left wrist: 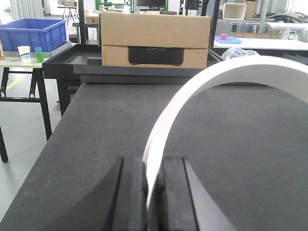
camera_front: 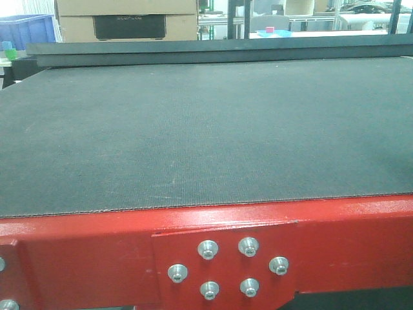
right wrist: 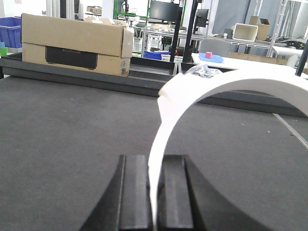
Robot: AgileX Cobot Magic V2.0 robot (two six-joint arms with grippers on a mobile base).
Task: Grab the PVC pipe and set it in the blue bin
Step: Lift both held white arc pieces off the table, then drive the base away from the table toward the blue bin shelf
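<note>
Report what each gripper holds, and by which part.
Cannot tell. The lower end of a white curved strip sits between the jaws of the left gripper, and a second strip likewise at the right gripper; gripped or fixture is unclear.

- Mat (camera_front: 206, 129): laid over the tabletop, bordered in front by the frame (camera_front: 77, 258).
- Bolted plate (camera_front: 226, 265): fixed on the frame, below the mat's near edge.
- Tray (left wrist: 72, 55): set behind the mat.
- Cardboard box (left wrist: 154, 38): stood in the tray.
- Side table (left wrist: 9, 61): placed left of the tray.
- Bin (left wrist: 33, 31): set on the side table, behind two cups (left wrist: 24, 52).
- White curved strip: between the jaws of the left gripper (left wrist: 154, 192), above the mat.
- Second white curved strip: between the jaws of the right gripper (right wrist: 154, 192), likewise.
</note>
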